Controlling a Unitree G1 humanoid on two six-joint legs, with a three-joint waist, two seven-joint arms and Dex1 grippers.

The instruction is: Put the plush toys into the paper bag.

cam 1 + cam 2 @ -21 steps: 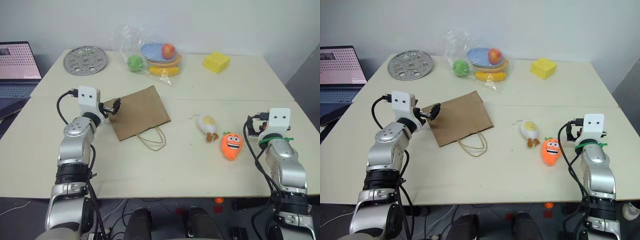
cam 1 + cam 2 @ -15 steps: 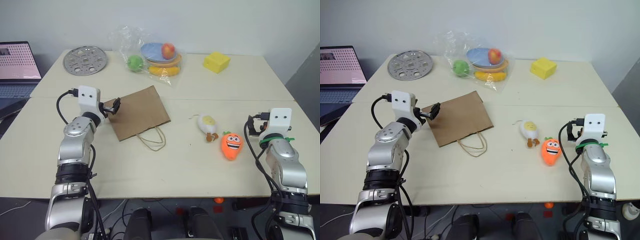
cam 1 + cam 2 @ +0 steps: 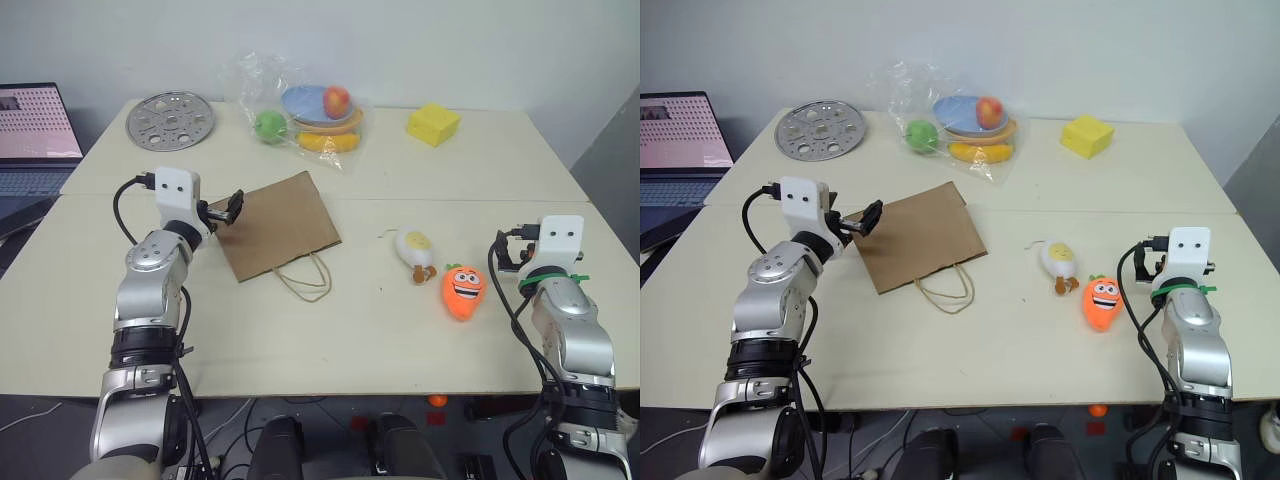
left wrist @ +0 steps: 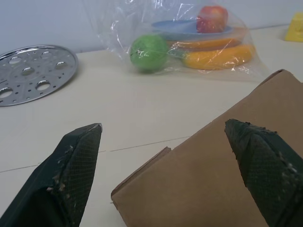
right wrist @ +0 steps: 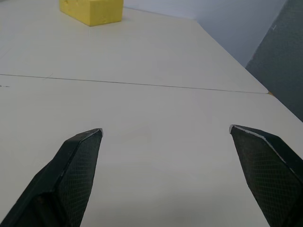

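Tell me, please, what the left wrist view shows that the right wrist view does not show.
Left wrist view: the paper bag lying flat, with the open left gripper hovering by its corner; beyond it, the clear bag of plastic fruit and the perforated metal disc.

Right wrist view: the open right gripper over bare table, with a dark surface past the table's right edge.

Both views: the cream table and the yellow sponge block, which sits at the picture's edge in the left wrist view. Neither wrist view includes the plush toys.
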